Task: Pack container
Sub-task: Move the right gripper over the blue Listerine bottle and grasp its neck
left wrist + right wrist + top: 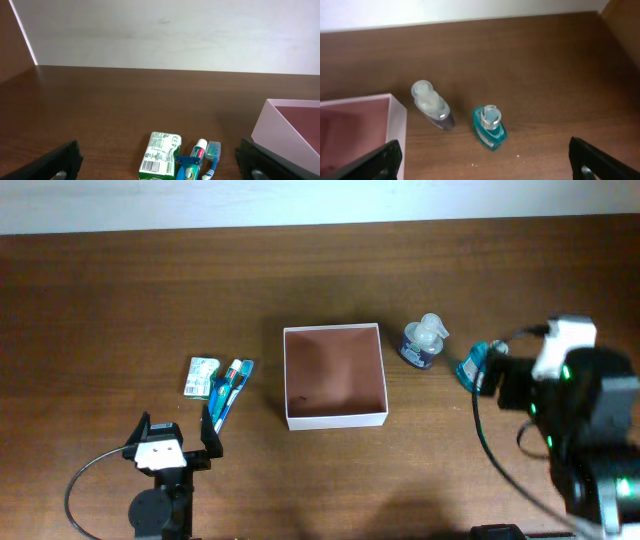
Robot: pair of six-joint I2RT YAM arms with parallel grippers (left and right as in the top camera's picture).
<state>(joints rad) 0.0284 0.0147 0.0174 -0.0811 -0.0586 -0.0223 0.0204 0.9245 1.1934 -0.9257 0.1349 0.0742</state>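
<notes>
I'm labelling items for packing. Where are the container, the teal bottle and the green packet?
container [336, 420], overhead view, near white wall.
teal bottle [489, 128], right wrist view, its body.
green packet [160, 156], left wrist view, printed top face.

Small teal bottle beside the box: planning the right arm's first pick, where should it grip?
Probably take the small teal bottle by its flattened body, from above with the open right hand: it stands upright, apart from the clear pump bottle.

The right arm [575, 395] hides part of the teal bottle [468, 366]. Picture edges cut the container [285, 140] and the green box [161, 156], whose print is unreadable.
</notes>
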